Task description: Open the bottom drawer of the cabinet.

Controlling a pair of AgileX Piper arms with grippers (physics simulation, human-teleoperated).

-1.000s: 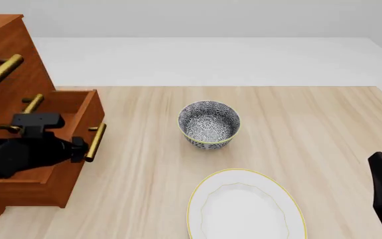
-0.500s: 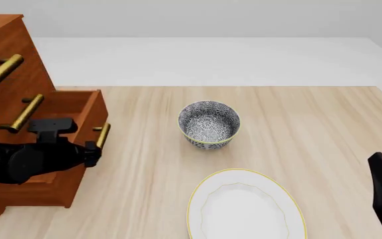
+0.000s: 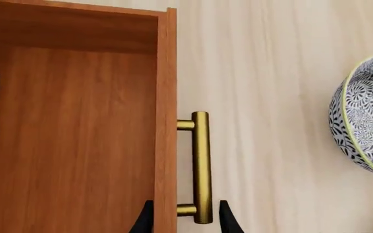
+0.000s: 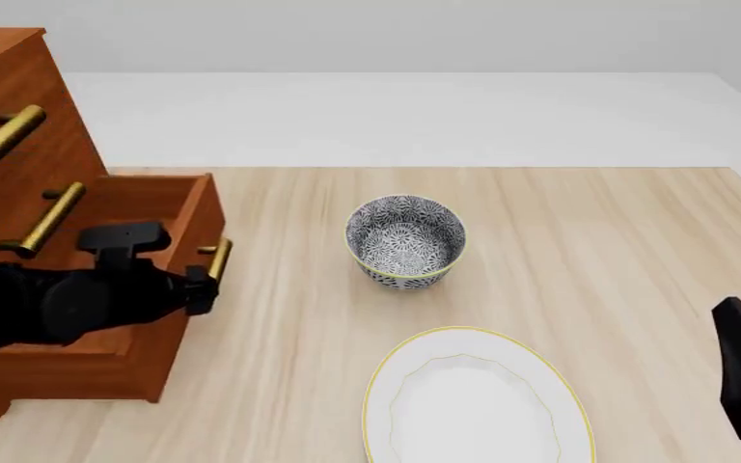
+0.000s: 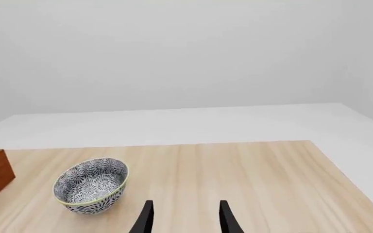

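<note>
The cabinet stands at the table's far left. Its bottom drawer is pulled out, showing an empty wooden inside. The drawer's brass bar handle faces the bowl. My left gripper is at the near end of that handle. In the left wrist view its jaws stand apart. One finger is over the drawer's inside, the other beyond the bar, so they straddle the front panel and the handle. My right gripper is open and empty at the table's right edge; it also shows in the right wrist view.
A patterned bowl stands mid-table, right of the drawer; it also shows in the left wrist view and the right wrist view. A white plate with a yellow rim lies at the front. The two upper handles jut out above the drawer.
The bottom drawer has slid further out toward the bowl, and my left gripper has moved with its handle. The right arm has not moved.
</note>
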